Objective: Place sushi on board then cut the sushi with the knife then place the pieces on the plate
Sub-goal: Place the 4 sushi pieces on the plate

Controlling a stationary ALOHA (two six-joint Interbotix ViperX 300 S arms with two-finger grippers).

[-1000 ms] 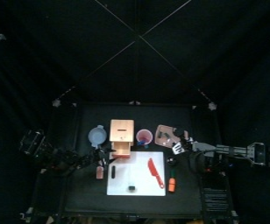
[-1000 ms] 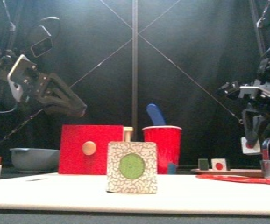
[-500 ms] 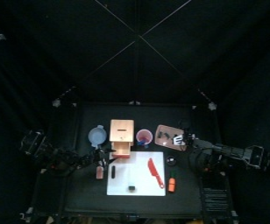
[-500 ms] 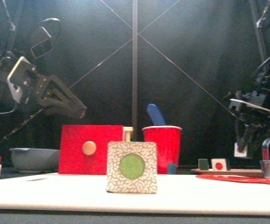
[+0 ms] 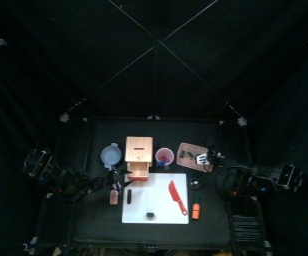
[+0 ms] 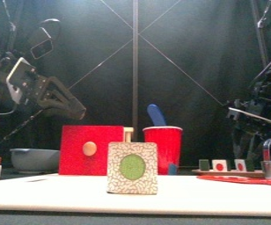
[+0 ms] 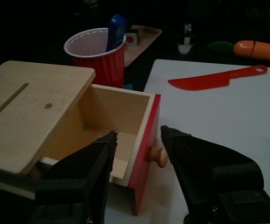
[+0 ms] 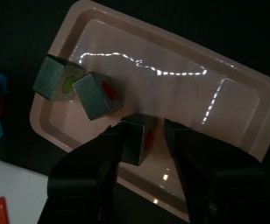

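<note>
The pink tray [image 5: 193, 156] lies right of the red cup [image 5: 164, 155]. My right gripper [image 8: 145, 129] hangs open just over it, with a dark green sushi piece [image 8: 135, 144] lying on the tray between its jaws. Two more pieces [image 8: 58, 77] [image 8: 100, 94] lie beside it. One speckled sushi block [image 6: 132, 169] stands on the white board [image 5: 160, 203], near the red knife [image 5: 178, 192]. The blue knife [image 6: 157, 114] stands in the cup. My left gripper [image 7: 138, 136] is open and holds nothing, in front of the wooden box's open red drawer [image 7: 147, 144].
The wooden box [image 5: 142, 155] stands behind the board, with the blue-grey bowl [image 5: 111, 154] to its left. An orange toy food [image 5: 194, 209] lies at the board's right edge.
My right gripper has come down over the tray and moved a little to the back, and another sushi piece now stands on the tray. The left arm has not moved.
</note>
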